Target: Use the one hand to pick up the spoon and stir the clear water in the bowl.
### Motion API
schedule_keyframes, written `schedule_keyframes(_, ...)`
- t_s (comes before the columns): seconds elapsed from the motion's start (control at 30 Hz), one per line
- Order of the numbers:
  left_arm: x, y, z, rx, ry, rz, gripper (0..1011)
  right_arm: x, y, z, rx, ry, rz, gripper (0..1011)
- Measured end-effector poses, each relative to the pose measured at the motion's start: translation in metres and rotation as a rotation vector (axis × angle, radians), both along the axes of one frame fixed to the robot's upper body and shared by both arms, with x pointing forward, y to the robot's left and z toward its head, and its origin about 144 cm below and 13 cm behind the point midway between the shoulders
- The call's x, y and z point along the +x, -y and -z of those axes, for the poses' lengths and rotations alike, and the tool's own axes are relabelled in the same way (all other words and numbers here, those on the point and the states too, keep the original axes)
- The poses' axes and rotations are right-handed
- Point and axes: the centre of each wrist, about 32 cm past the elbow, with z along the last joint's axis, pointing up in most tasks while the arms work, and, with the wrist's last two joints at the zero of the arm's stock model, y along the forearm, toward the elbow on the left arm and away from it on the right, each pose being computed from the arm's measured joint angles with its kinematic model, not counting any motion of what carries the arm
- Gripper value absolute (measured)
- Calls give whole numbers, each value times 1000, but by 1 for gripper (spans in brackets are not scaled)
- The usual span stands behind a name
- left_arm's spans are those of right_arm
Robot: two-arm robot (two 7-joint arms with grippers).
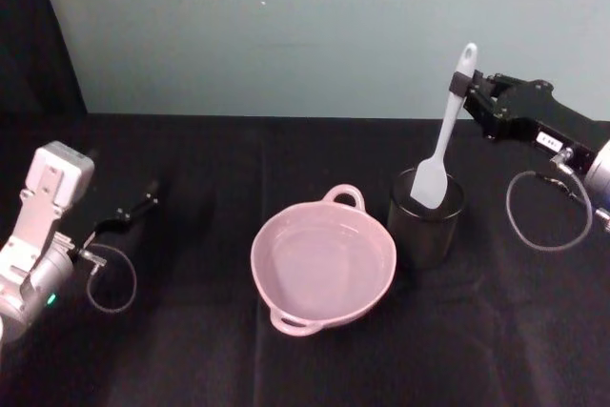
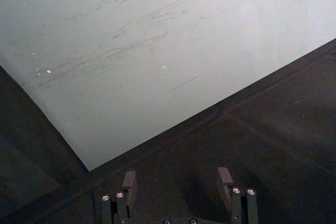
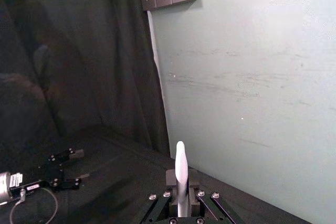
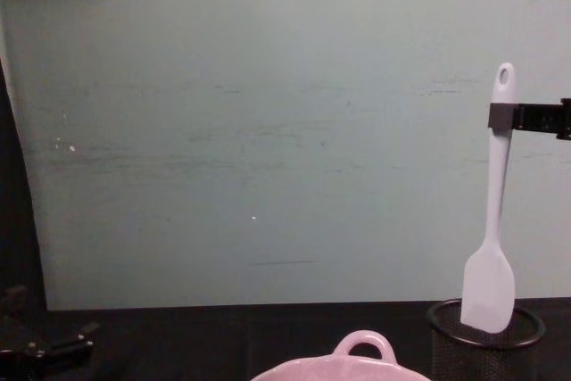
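Black cloth tabletop, pale green wall behind. Right black flat-jawed gripper is clamped on the handle of the long white plastic spoon, just under its hole. Blade hangs at the rim of the black wire-mesh cup. Pick looks done. Left to do: carry it to the wide pale pink bowl beside the cup, dip, stir. Left gripper is parked on the cloth, fingers apart.

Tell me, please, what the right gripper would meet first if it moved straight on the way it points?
The right gripper is shut on the spoon, so that comes first. Past it the way looks free up to the wall, near the curtain; depth is unclear.
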Motion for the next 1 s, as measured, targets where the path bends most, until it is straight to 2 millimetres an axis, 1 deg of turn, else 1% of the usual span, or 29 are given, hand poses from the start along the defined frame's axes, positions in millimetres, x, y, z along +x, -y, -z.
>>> schedule_keyframes(0.73,0,0,0,0,0,0,1005,0,0,1,2,-3,0,122)
schedule_keyframes(0.83,0,0,0,0,0,0,1005,-1,-8,-3,-17,10,-18,122)
schedule_keyframes(1.0,0,0,0,0,0,0,1005,1,-26,-14,-44,42,-72,122)
